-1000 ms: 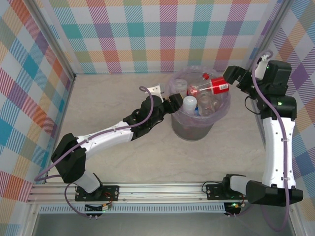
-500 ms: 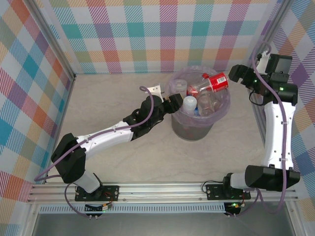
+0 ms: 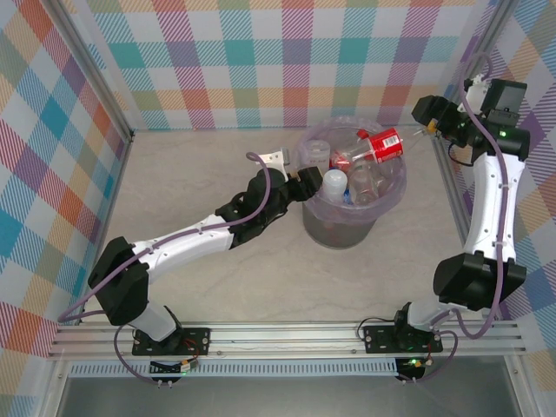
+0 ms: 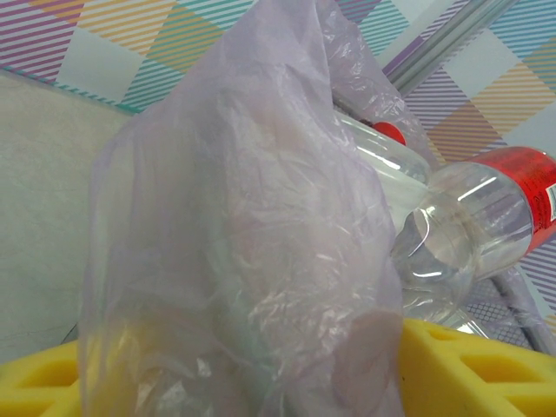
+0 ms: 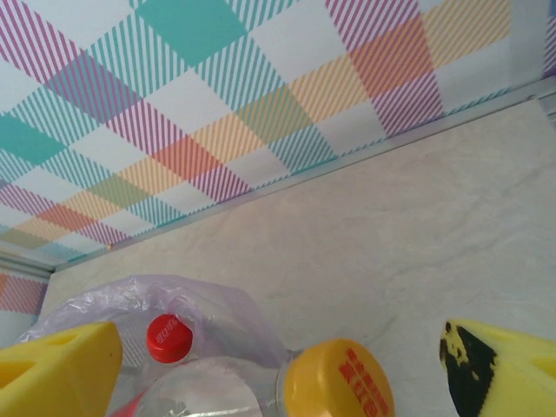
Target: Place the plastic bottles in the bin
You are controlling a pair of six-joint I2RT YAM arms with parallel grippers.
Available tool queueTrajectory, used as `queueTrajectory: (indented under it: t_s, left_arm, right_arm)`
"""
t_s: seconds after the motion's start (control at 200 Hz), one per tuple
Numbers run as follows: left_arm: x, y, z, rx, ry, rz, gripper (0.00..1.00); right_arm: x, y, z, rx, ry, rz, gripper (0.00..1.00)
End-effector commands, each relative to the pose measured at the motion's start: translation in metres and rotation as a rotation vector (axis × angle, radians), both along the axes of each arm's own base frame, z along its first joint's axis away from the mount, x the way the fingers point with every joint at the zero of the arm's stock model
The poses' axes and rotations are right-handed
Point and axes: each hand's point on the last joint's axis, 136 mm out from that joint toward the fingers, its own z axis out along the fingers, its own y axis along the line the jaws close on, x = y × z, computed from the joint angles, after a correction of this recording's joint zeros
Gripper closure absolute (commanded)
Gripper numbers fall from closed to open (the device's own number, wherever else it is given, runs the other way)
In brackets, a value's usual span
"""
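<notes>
- Robot lab test cell for sure, not a home or a shop.
- Two white arms, the left arm (image 3: 187,236) and the right arm (image 3: 488,217), are bolted to an aluminium rail (image 3: 287,333) along the near edge.
- The beige table (image 3: 191,174) is boxed in left, right and far by loud plaid panels (image 3: 287,61) on metal posts (image 3: 97,74) — a printed backdrop, not real walls.
- A bag-lined bin (image 3: 343,230) stands mid-table.

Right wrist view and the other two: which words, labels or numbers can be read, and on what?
Orange round bottle cap, red print: too blurred to read.
Red label on a clear plastic bottle: print too small to read.
Top view, red bottle label over the round grey bin: too small to read.
No other text.
</notes>
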Motion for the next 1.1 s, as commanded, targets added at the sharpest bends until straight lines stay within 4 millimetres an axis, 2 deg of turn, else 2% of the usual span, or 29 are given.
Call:
queueTrajectory:
  t_s: [0.0, 0.22, 0.515, 0.835, 0.935, 1.095]
  left_arm:
    - [-0.009, 0.007, 0.017, 0.003, -0.037, -0.007, 0.3]
    - [-0.011, 0.002, 0.018, -0.007, -0.036, -0.031, 0.3]
    - [-0.017, -0.003, 0.027, -0.01, -0.042, -0.057, 0.22]
    - [-0.033, 0.034, 0.052, -0.019, -0.1, 0.011, 0.07]
    - [-0.04, 0.043, 0.062, -0.033, -0.12, 0.014, 0.05]
    - [-0.038, 0.044, 0.057, -0.012, -0.118, 0.027, 0.04]
  right_arm:
    - [0.001, 0.017, 0.02, 0.026, -0.077, 0.076, 0.07]
    - [-0.003, 0.037, 0.002, -0.005, -0.051, 0.147, 0.08]
    - [-0.02, 0.064, -0.015, -0.024, -0.022, 0.201, 0.08]
    - [-0.032, 0.082, -0.02, -0.01, -0.021, 0.233, 0.08]
    - [-0.035, 0.087, -0.019, -0.011, -0.025, 0.242, 0.08]
    - [-0.037, 0.084, -0.017, -0.038, -0.026, 0.221, 0.07]
